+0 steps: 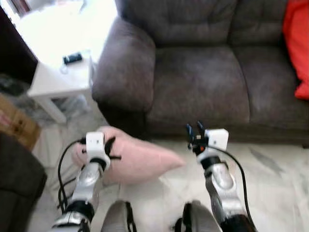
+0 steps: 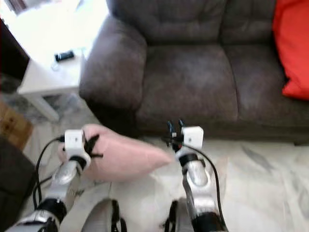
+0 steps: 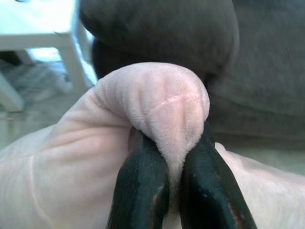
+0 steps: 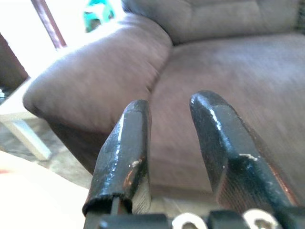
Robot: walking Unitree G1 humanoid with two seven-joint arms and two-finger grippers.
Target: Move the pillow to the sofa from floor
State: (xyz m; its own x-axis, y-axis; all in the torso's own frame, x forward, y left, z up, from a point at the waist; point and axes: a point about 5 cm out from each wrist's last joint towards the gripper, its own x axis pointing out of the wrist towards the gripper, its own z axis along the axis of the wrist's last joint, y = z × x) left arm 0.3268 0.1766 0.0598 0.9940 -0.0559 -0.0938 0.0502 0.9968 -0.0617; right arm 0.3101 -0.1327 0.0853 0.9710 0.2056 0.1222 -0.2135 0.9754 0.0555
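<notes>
A white side table point(image 1: 53, 82) stands at the far left, with a small dark device point(image 1: 72, 58) lying on its top. A cardboard box point(image 1: 17, 123) sits on the floor at the left, nearer than the table. A bright red cushion point(image 1: 297, 46) fills the far right. The floor point(image 1: 275, 179) is pale marbled tile. A dark upholstered edge point(image 1: 17, 186) shows at the near left.

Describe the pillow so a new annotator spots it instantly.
Find the grey sofa; above the marble floor in front of its left armrest hangs the pale pink pillow. The left gripper pinches a fold of it. The other cushion is red and sits on the sofa.
</notes>
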